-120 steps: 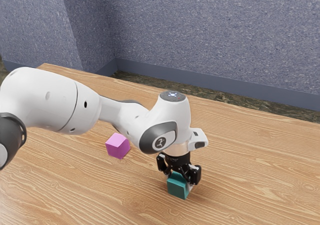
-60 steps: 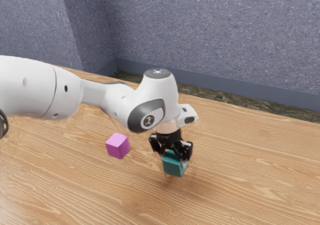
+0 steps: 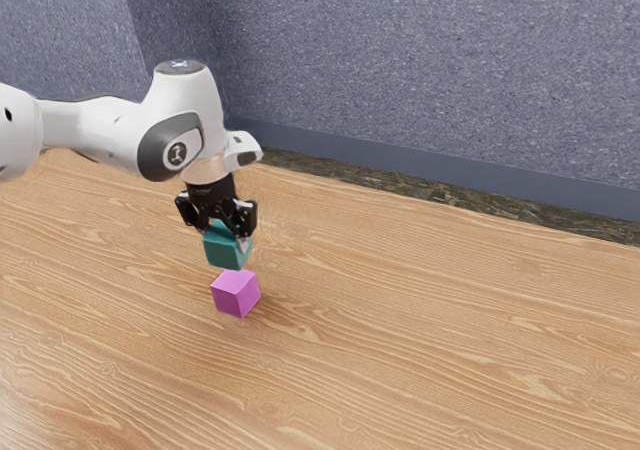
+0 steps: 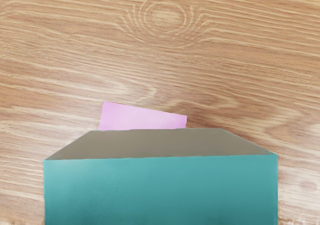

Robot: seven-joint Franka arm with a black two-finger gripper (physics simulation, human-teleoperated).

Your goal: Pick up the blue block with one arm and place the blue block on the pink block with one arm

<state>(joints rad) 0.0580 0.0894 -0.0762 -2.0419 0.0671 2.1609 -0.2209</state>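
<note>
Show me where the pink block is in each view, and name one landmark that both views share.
Exterior view: the pink block sits left of centre on the wooden table, just under the blue block held by the gripper.
Wrist view: the pink block is the pink strip peeking out from behind the blue block.
Shared landmark: the blue block, right next to the pink one in both.

The blue block point(image 3: 227, 248) hangs just over the pink block point(image 3: 236, 294), leaving its top in sight, while the tabletop point(image 3: 450, 310) around both lies open.

Arm point(image 3: 105, 135) outstretched — gripper point(image 3: 224, 232) downward, clamped tight
</note>
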